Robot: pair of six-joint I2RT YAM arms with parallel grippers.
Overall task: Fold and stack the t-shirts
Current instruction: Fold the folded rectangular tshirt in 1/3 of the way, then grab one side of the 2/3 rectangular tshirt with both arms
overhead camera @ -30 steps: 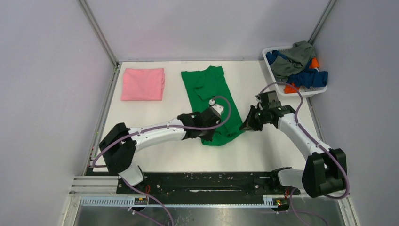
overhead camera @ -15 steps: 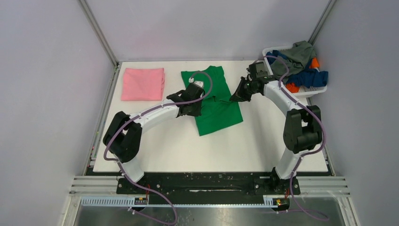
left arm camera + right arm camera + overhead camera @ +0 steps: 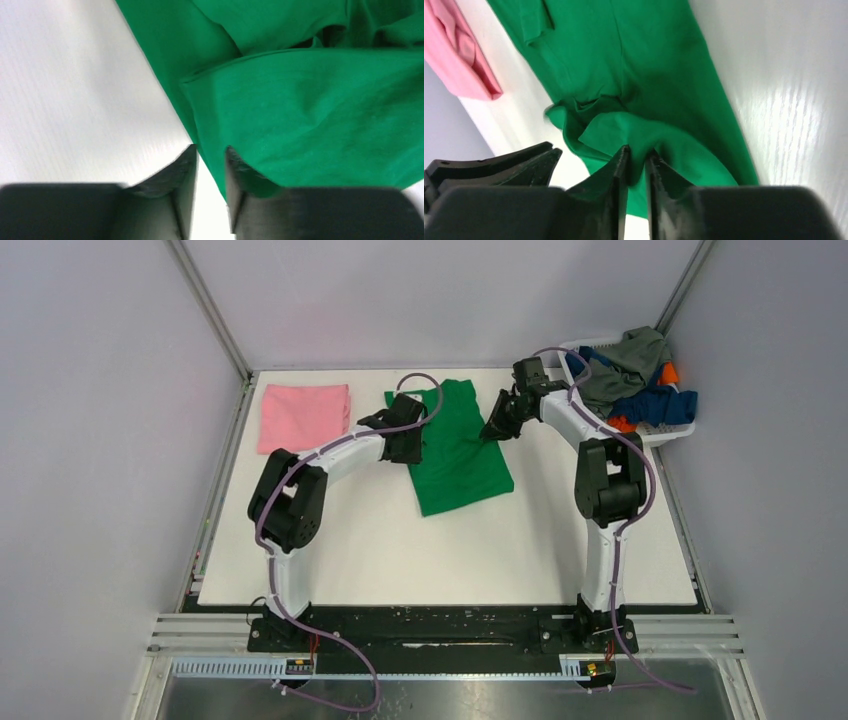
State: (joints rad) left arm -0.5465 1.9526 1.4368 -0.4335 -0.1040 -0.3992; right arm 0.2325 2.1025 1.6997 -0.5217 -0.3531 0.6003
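Hidden: part of the left edge of the bright green soft-fabric t-shirt (image 3: 462,455) under the left arm (image 3: 335,452) in the top view; most of it cut off in both wrist views; heap of grey-olive, dark blue and orange shirts (image 3: 635,375) in the white slotted plastic basket (image 3: 662,437) too tangled to count.
Changed: against half a second ago, both arms stretched farther to the back of the white bench (image 3: 400,560); near edge of the green shirt carried farther back, now shorter front to back.
Left side: left jaws at the shirt's left edge, almost closed, only a thin slit; green hem at the tips, cannot tell if really pinched.
Right side: right jaws at the far right edge, slightly open at a raised fold of green cloth.
Place: green shirt at the middle back of the bench, doubled over itself, between both jaws; folded light pink fabric t-shirt (image 3: 303,417) flat at far left, apart from it.
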